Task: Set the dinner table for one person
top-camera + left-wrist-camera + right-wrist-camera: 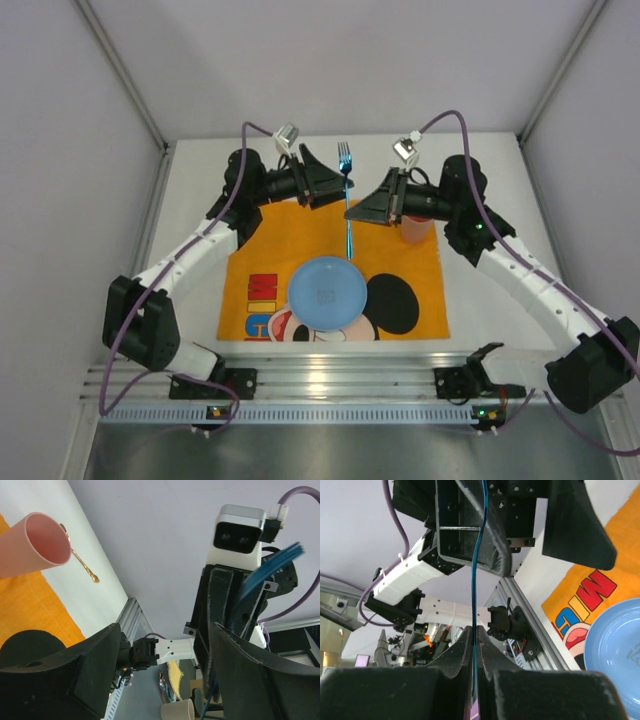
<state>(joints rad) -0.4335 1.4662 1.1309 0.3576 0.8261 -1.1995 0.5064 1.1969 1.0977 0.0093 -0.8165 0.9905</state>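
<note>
My right gripper (352, 212) is shut on the handle of a blue fork (346, 160) and holds it above the white dinner table (195, 205). In the right wrist view the fork (476, 580) runs up from between the closed jaws (475, 628). My left gripper (335, 188) is open and faces the right one. Its one finger (470, 530) lies right beside the fork's upper part. In the left wrist view the fork's tines (272, 562) show behind the right finger (260, 670). A blue plate (327, 293) lies on the orange cartoon-mouse cloth (270, 240).
A pink cup (418, 232) stands at the cloth's far right corner, just behind my right gripper; it also shows in the left wrist view (35, 542). A gold spoon (82, 562) lies on the table (30, 495) beyond the cup. The metal rail (330, 375) runs along the near edge.
</note>
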